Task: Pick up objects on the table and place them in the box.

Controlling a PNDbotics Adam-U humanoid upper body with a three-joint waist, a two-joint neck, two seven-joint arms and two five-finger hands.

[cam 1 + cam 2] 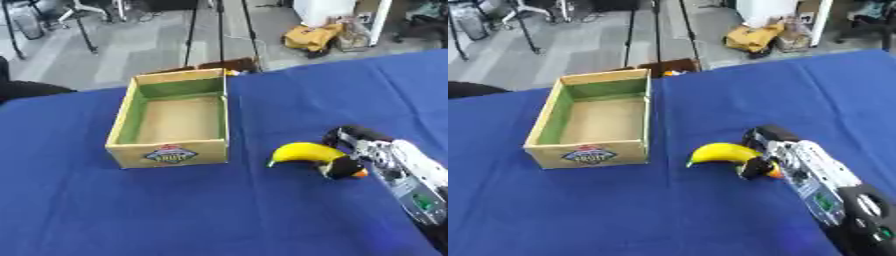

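- The right arm (833, 200) comes in from the lower right corner, silver and black with a small green patch on its casing, lying low over the blue tabletop (219, 215).
- At its end the right robot hand (765, 150) reaches toward the view's left; its dark fingers (346, 167) are open at the right end of the banana (304, 151), so it is not holding the fruit.
- A small orange spot shows just under the fingers, beside the banana's right end; what it is cannot be made out.
- The banana is yellow, curved, with its free tip pointing left toward the box, and appears to lie on the cloth rather than raised above it.
- To the left of the banana, near but not touching it, stands the box (166, 150), an open wooden crate with a printed label on its near wall, green inside walls, and a bare brown floor.
- Just beyond the box's far corner, at the tabletop's far edge, something dark brown (671, 66) shows.
- The left robot hand shows in neither view.
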